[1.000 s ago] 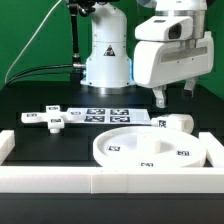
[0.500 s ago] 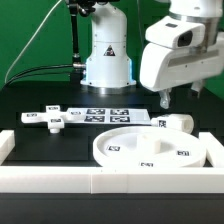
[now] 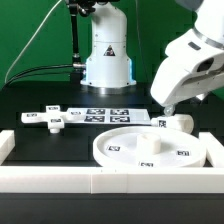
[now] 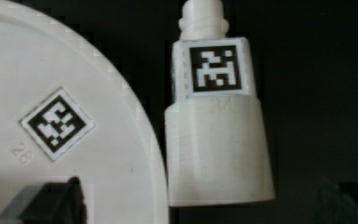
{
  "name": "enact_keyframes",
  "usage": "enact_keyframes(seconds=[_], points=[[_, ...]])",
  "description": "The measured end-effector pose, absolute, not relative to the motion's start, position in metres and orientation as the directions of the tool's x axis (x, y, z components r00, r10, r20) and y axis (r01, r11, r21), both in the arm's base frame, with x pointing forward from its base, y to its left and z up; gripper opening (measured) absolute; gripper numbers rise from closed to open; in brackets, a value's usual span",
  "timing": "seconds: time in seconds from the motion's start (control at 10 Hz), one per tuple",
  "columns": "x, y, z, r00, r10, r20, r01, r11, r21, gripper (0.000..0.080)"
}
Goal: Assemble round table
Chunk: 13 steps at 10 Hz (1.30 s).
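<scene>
Gripper [image 3: 168,106] is wide open, holding nothing. The wrist is tilted and hangs just above the leg [image 3: 178,122].

In the wrist view the two dark fingertips [image 4: 43,200] straddle the leg's plain end. The leg lies on its side on the black table [image 3: 30,95]. Its tag [image 4: 217,68] faces the camera and the narrow stud [image 4: 202,15] points away from the jaws.

The disc [image 3: 150,150] lies flat just beside the leg, in front of it in the exterior view. I can't tell if their edges touch. One fingertip sits over the disc's rim rather than over bare table.

The cross-shaped piece [image 3: 50,118] is well apart, past the marker board [image 3: 110,114] on the exterior view's left. Nothing is joined yet.

My read: this is the pre-grasp on the leg, an early step.

What the next move needs:
- Shift or rotate a touch so the disc-side finger clears the rim.
- Drop straight down and close across the leg's body.
- Lift it, turn it upright, and bring the stud to the hub [image 3: 148,146] at the disc's centre.

Risk: that finger lands on the disc or nudges it, and the leg rolls.
</scene>
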State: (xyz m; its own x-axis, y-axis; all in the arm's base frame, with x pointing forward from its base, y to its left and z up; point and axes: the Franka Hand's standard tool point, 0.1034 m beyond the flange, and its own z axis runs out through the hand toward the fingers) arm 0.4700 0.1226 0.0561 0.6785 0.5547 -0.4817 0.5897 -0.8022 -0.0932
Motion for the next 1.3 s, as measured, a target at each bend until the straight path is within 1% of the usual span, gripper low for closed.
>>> enact_keyframes(seconds=[0.1,0.2,0.3,0.4,0.5,0.6,0.8,0.9,1.0,1.1,1.2,1.3], points=[[0.470,0.123,0.054,0.652,0.536,-0.536,0.591,-0.802,-0.083,0.0649],[0.476,0.120,0.055,0.639,0.544,-0.543,0.620,-0.783,-0.054,0.0649],[0.480,0.116,0.062,0.586,0.549,-0.596,0.633,-0.770,-0.087,0.0649],[0.486,0.115,0.062,0.559,0.554,-0.617,0.637,-0.763,-0.108,0.0649],[0.478,0.117,0.059,0.518,0.521,-0.678,0.623,-0.773,-0.119,0.0649],[0.476,0.120,0.056,0.490,0.514,-0.704,0.623,-0.772,-0.129,0.0649],[0.478,0.121,0.054,0.496,0.517,-0.698,0.623,-0.771,-0.128,0.0649],[0.479,0.120,0.052,0.515,0.505,-0.693,0.616,-0.780,-0.110,0.0649],[0.483,0.116,0.044,0.592,0.458,-0.663,0.587,-0.809,-0.034,0.0649],[0.481,0.114,0.039,0.635,0.426,-0.645,0.566,-0.824,0.013,0.0649],[0.475,0.116,0.035,0.651,0.388,-0.652,0.540,-0.841,0.040,0.0649],[0.477,0.116,0.036,0.639,0.410,-0.651,0.555,-0.831,0.021,0.0649]])
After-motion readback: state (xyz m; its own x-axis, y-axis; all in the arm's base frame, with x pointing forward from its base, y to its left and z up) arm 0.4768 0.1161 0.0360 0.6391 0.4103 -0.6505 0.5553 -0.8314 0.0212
